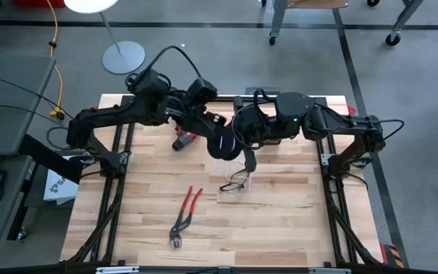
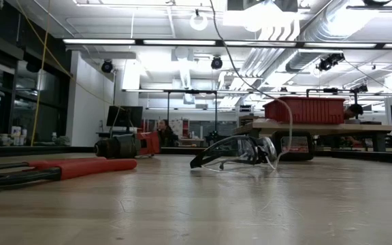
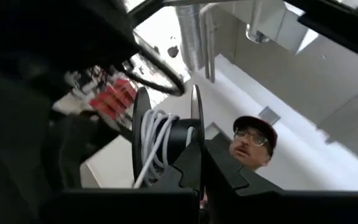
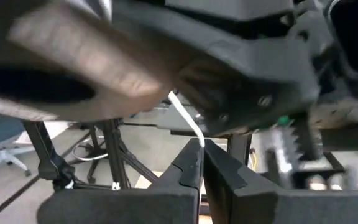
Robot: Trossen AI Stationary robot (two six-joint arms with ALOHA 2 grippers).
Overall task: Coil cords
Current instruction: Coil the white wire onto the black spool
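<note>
Left fingers (image 3: 199,177) clenched on spool (image 3: 166,140) rim, frame centre; right fingers (image 4: 201,163) pinch white cord (image 4: 188,121) above worktop (image 1: 280,228).

The pliers (image 1: 185,217) are laid on the table (image 1: 280,236) toward its front, left of centre; the safety glasses (image 1: 236,181) are set to their right near the middle, and the drill (image 1: 182,141) is placed behind both

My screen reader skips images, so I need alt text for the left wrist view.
The left pincer is shut on the rim of a black spool wound with white cord, seen from below. A person wearing glasses and a cap looks on beyond it.
</note>
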